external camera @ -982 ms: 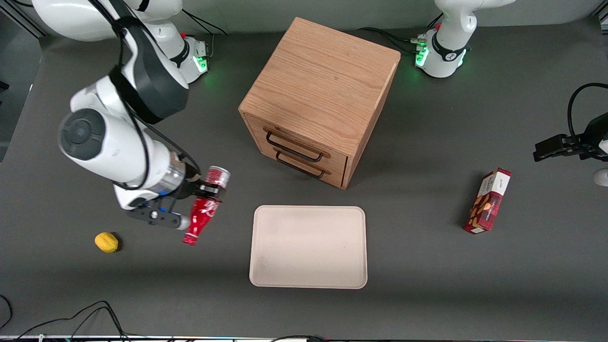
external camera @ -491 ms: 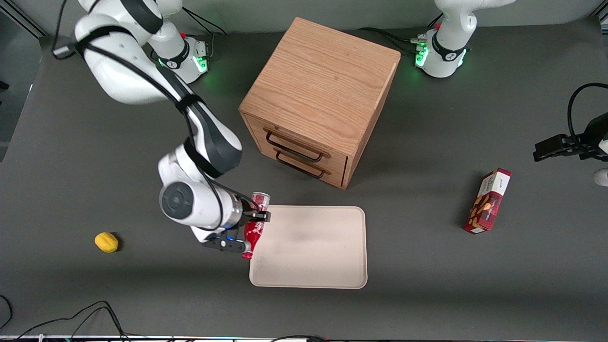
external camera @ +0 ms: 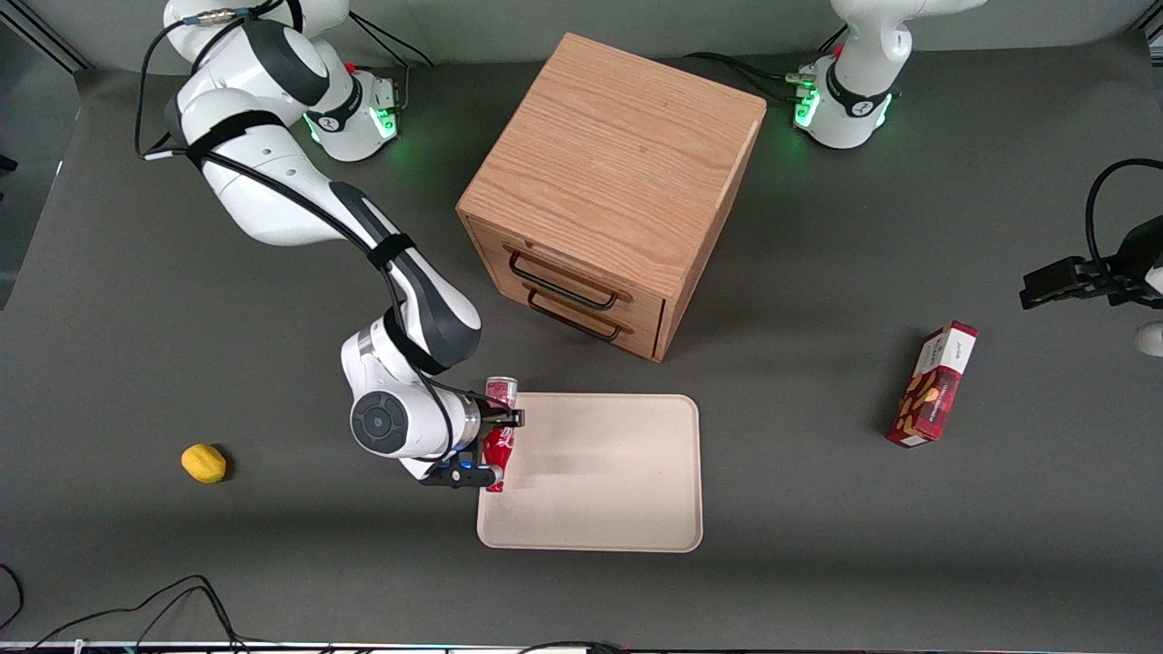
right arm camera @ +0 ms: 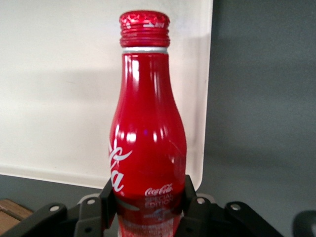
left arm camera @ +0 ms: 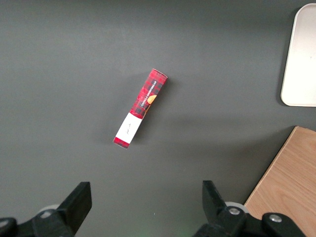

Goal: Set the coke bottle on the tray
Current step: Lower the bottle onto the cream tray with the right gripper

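We see the gripper point(external camera: 498, 441) with its jaws clamped on the coke bottle point(external camera: 498, 434), holding it tilted over the tray point(external camera: 618, 509) at the edge toward the working arm's end of the surface.

Coke bottle point(right arm camera: 148, 133) glossy red, white script lettering, red cap, silver neck ring. Tray point(external camera: 618, 490) cream-beige. Tool point(external camera: 495, 445) black on coke bottle. Counter point(external camera: 818, 545) dark grey. Cabinet point(external camera: 618, 173) oak grain (black handles). Snack box point(external camera: 933, 385) red plaid. Lemon point(external camera: 203, 462) yellow.
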Action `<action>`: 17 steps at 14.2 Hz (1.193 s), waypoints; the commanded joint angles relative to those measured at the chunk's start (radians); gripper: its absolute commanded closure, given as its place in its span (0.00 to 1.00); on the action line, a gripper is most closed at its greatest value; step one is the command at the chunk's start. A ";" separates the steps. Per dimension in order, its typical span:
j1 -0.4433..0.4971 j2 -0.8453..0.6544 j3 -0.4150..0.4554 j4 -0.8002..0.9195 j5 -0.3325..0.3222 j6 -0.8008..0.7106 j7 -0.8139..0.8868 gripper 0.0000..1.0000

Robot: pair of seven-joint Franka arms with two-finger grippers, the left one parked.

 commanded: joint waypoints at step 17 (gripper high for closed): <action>0.017 0.056 0.005 0.033 -0.065 0.069 0.006 0.00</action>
